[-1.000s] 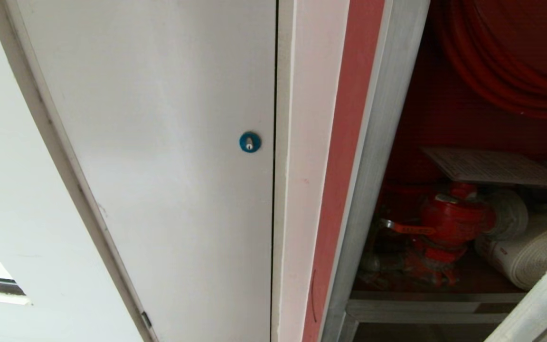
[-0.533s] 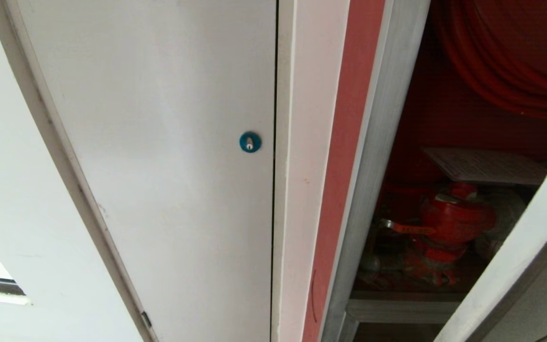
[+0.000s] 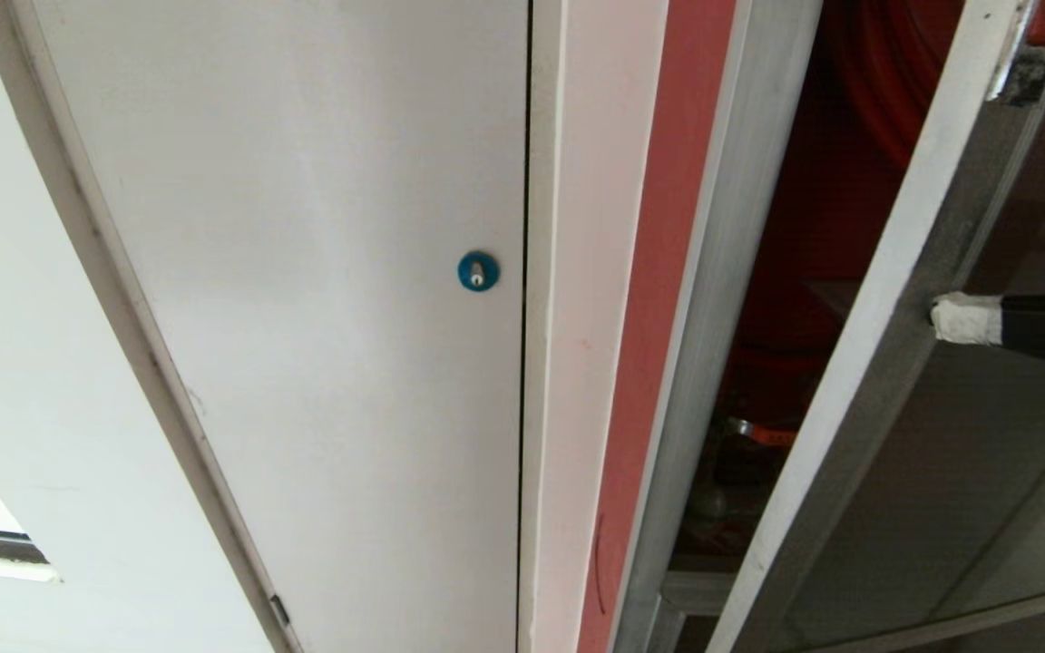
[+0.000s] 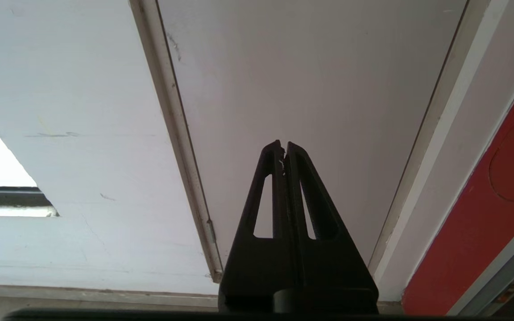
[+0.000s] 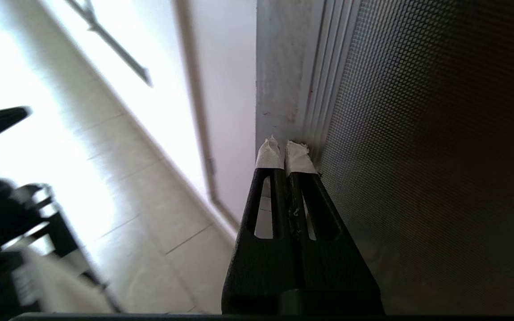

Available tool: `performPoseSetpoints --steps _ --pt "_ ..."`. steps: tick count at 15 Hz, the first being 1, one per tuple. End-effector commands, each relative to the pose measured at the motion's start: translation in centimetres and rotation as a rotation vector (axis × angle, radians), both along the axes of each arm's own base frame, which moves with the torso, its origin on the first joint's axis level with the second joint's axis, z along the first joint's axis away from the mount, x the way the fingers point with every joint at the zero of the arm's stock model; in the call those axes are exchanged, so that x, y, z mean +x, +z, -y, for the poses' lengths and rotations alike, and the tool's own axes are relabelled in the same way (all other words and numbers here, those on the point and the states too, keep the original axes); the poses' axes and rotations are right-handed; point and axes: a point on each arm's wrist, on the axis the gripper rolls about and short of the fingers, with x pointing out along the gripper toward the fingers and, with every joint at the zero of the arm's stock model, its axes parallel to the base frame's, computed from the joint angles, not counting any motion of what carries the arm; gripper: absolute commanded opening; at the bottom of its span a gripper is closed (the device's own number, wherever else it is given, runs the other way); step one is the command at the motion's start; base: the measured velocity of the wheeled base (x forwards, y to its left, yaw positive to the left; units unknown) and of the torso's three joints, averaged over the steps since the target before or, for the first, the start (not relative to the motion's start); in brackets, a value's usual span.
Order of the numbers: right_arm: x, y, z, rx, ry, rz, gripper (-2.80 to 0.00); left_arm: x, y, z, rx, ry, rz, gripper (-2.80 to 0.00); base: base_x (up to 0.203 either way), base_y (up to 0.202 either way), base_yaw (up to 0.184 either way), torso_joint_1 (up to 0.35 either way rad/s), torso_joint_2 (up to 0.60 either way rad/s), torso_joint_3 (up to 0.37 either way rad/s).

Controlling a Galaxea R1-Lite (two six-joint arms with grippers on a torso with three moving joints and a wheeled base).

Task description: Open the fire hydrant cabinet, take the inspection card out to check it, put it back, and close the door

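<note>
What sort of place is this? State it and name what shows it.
Probably a corridor or service area inside a building. A fire hydrant cabinet with a red interior stands recessed in a white wall, beside a plain white door with a round blue lock; pale floor tiles show below.

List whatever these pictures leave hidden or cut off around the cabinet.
- Inspection card: hidden in the head view behind the door, which covers most of the opening.
- Red valve: only its handle shows in the gap beside the door frame.
- Hose reel: cut by the top edge and the door.
- Right gripper: head view shows only taped tips; its arm leaves the right edge.
- Left gripper: absent from the head view.
</note>
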Motion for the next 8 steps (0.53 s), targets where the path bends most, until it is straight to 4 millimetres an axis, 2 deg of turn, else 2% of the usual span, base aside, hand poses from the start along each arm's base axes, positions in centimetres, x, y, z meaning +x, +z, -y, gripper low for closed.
performPoseSetpoints --steps 1,8 --pt "2.1 -0.7 -0.9 -0.018 -0.02 -0.036 -2.8 0.1 -0.2 0.0 0.001 0.0 -0.007 -2.8 0.0 0.0 0.0 0.0 0.0 0.0" --pt "6.7 -1.2 -2.0 -0.024 -0.197 0.011 -2.8 0.1 -0.2 0.0 -0.001 0.0 -0.007 -2.8 0.0 0.0 0.0 0.0 0.0 0.0"
